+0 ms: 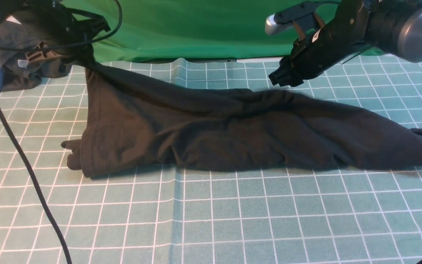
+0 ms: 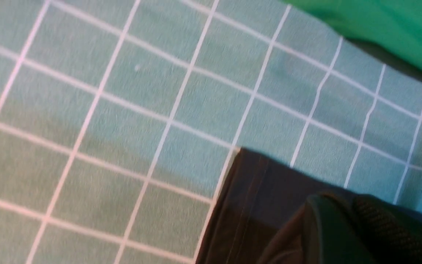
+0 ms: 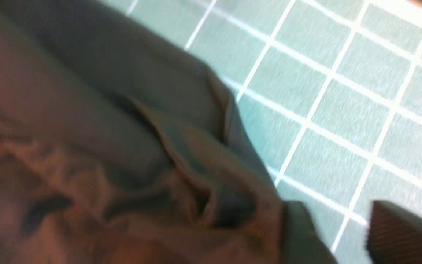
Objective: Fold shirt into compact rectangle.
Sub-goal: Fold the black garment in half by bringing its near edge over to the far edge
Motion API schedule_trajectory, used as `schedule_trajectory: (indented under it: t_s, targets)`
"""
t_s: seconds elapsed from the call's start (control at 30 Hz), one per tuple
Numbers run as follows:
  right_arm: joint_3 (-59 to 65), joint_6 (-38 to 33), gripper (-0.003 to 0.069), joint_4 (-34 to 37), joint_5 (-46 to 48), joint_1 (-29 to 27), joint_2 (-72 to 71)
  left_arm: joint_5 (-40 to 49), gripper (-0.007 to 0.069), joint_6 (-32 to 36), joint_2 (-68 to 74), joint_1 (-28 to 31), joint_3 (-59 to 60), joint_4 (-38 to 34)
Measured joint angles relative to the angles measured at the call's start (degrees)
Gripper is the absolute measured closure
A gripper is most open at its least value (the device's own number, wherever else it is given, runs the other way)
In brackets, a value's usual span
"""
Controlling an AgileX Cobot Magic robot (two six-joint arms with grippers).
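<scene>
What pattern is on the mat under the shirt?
The mat is teal with a white square grid; front view shows it best.

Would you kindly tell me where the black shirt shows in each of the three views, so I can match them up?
Front view: the shirt lies bunched across the middle of the table, its far left corner raised.
Left wrist view: only a hemmed corner shows, with grid cloth around it.
Right wrist view: blurred folds fill roughly half the picture.
Shared landmark: the teal cloth with white grid lines beneath it.
</scene>
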Motion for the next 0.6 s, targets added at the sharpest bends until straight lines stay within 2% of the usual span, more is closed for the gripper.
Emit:
schedule_trajectory:
  t_s: [0.07, 0.13, 0.23, 0.33, 0.4, 0.43, 0.47, 0.5, 0.53, 0.57, 0.6]
  targets:
    - [0.0, 0.2, 0.0262, -0.1, -0.8, 0.0, -0.1, -0.2, 0.0498, 1.0, 0.0, 0.0, -0.6, 0.1]
    - [0.0, 0.2, 0.0221, -0.5, -1.3, -0.1, -1.3, 2.3, 0.0407, 1.7, -0.3, 0.0, -2.3, 0.4]
    - [0.0, 0.4, 0.0236, -2.1, -0.2, -0.2, -5.0, 7.8, 0.0307, 3.6, -1.5, 0.0, -5.1, 3.0]
    - [0.0, 0.6, 0.0298, -2.6, 2.3, -1.2, -11.1, 14.9, 0.0263, 7.2, -3.9, 0.1, -8.1, 4.5]
    - [0.0, 1.1, 0.0367, -3.0, 4.7, -2.3, -14.9, 17.4, 0.028, 10.5, -5.9, 0.1, -8.3, 2.5]
    - [-0.1, 1.2, 0.0423, -3.1, 6.9, -3.0, -17.2, 18.4, 0.0314, 12.7, -7.6, 0.2, -7.5, 0.4]
    - [-0.1, 1.3, 0.0447, -3.2, 7.9, -3.3, -18.1, 18.7, 0.0332, 13.4, -8.4, 0.2, -7.0, -0.5]
    - [-0.3, 1.3, 0.0536, -3.3, 11.8, -4.7, -20.7, 19.0, 0.0426, 14.9, -11.6, 0.0, -4.4, -2.9]
    - [-0.4, 1.3, 0.0584, -3.3, 15.7, -5.8, -22.6, 19.3, 0.0505, 15.9, -14.2, -0.5, -1.2, -3.7]
    - [-0.4, 1.3, 0.0594, -3.3, 16.4, -6.3, -23.1, 19.3, 0.0515, 15.9, -14.7, -0.6, -0.6, -3.8]
    - [-0.4, 1.4, 0.0619, -3.4, 22.9, -8.4, -24.4, 19.5, 0.058, 16.4, -18.6, -1.7, 5.9, -3.9]
